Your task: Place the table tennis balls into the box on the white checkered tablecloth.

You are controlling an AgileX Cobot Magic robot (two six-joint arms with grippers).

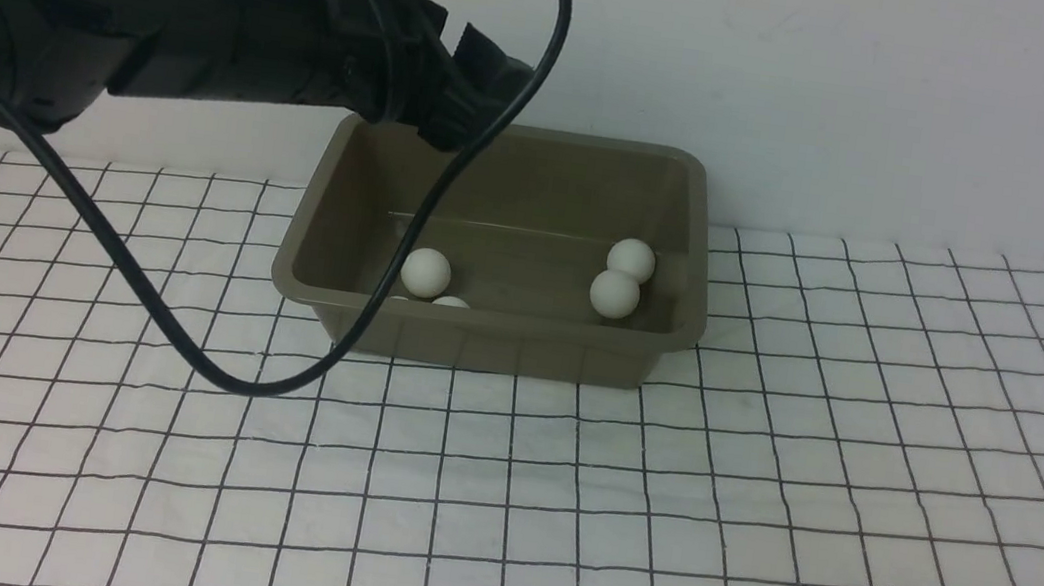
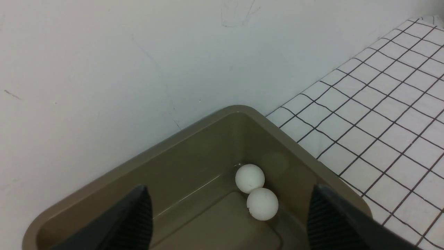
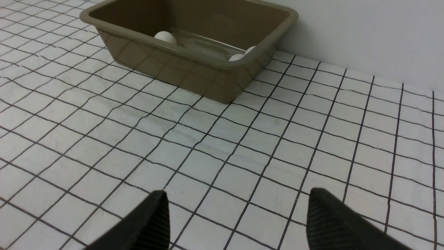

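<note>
Matte white table tennis balls (image 1: pixel 426 272), olive plastic round-cornered box (image 1: pixel 486 339), wrinkled checkered tablecloth (image 1: pixel 754 525)

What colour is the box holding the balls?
The box is plain olive-grey with no pattern. It shows best in the front view.

Support surface: white checkered tablecloth (image 1: pixel 754 525), thin black grid lines, slightly wrinkled, spread across the whole foreground up to the pale wall (image 1: pixel 910 102); resting directly on it, one olive-grey box (image 1: pixel 495 345), near centre, at the far edge beside the wall.
</note>
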